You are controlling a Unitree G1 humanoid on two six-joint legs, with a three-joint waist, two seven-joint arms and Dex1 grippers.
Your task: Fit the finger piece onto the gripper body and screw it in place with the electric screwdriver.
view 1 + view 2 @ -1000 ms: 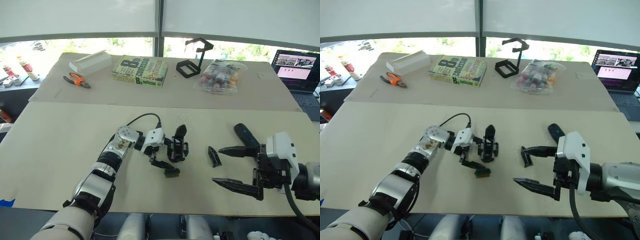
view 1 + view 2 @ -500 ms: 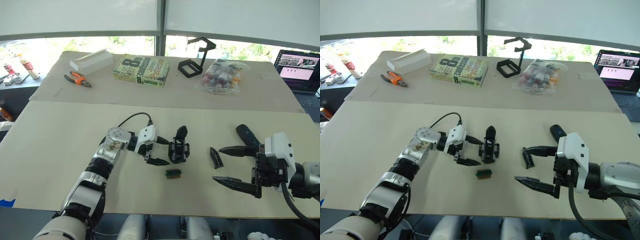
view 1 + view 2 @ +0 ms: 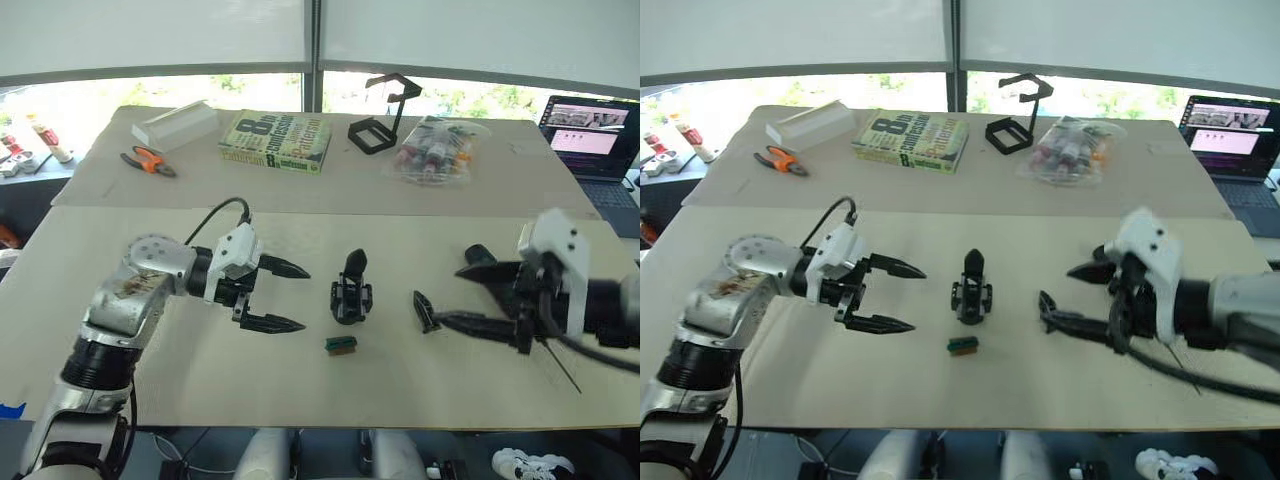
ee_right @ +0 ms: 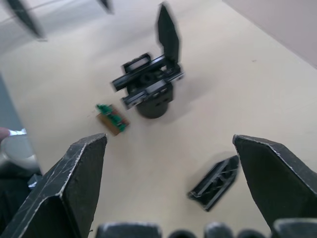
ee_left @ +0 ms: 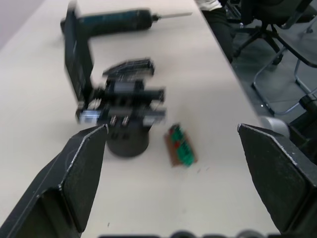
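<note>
Gripper body [image 3: 352, 291]: set upright at the middle of the tabletop [image 3: 150, 370], one finger pointing up. Green-and-brown block [image 3: 341, 344]: laid just near of it. Finger piece [image 3: 424, 311]: laid flat to the right of the body, just beside the right end effector [image 3: 462, 297], whose fingers are spread wide and grasp nothing. Left end effector [image 3: 283, 296]: held left of the body, apart from it, released and empty. Electric screwdriver [image 5: 111, 22]: seen in the left wrist view, laid beyond the body.

gripper body [image 3: 352, 290] centre of table [image 3: 150, 330] | block [image 3: 341, 344] in front | finger piece [image 3: 426, 312] right | screwdriver [image 5: 111, 22] further right
</note>
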